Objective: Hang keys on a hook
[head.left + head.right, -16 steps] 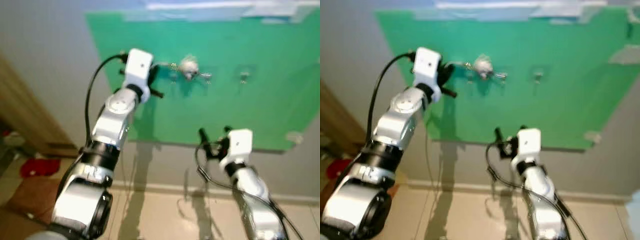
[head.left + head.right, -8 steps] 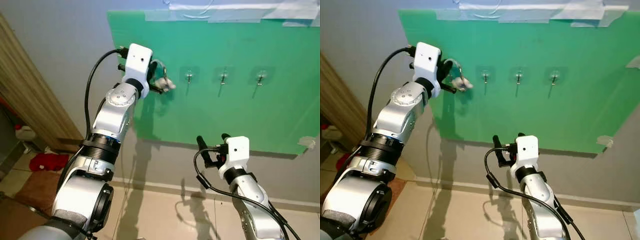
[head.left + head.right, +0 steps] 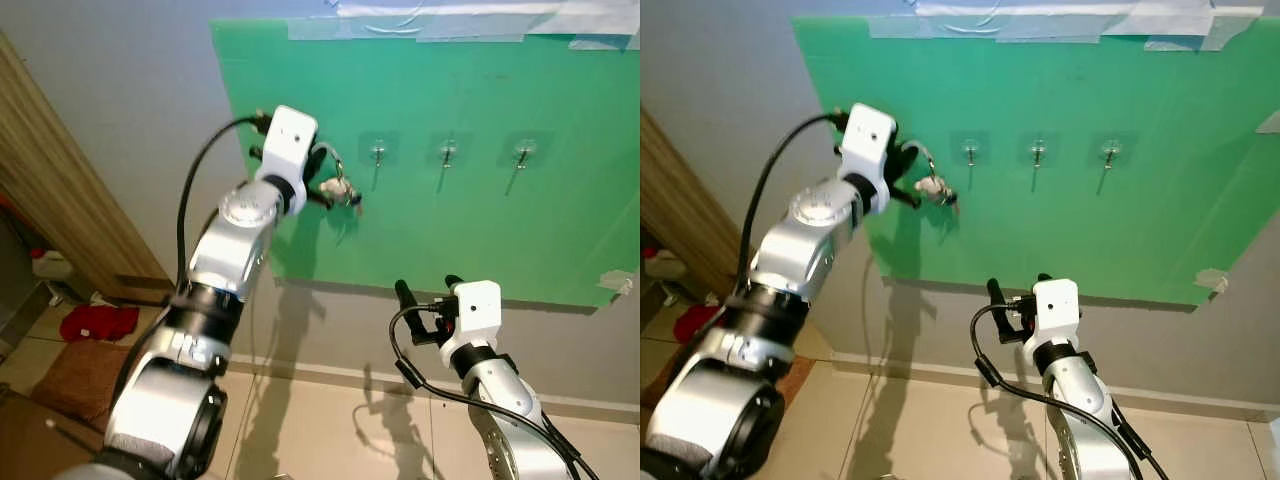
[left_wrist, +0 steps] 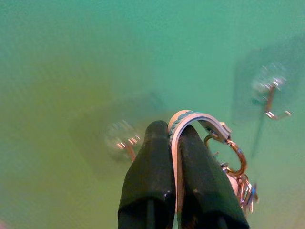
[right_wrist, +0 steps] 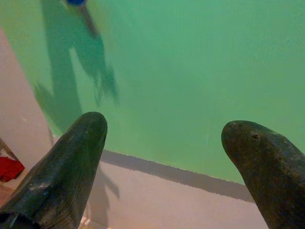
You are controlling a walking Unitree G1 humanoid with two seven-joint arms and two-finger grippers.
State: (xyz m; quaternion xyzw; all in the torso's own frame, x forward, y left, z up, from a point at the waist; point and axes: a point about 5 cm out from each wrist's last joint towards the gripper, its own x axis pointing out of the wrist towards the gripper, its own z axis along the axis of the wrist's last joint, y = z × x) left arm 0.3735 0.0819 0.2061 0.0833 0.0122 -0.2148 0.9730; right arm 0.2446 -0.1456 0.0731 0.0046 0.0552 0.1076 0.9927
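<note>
Moving only slightly, my left gripper has kept the keys on the green board's left side, just left of the leftmost hook, so hanging looks near. Its fingers pinch a pale fabric strap with a coppery ring. My right gripper hangs low, fingers spread, empty.

- Three hooks on one green board: first hook, second hook, third hook.
- One bunch of keys on one strap loop.
- Two grippers: left gripper, right gripper.
- Four black fingers, two per gripper.
- One red cloth on the floor.
</note>
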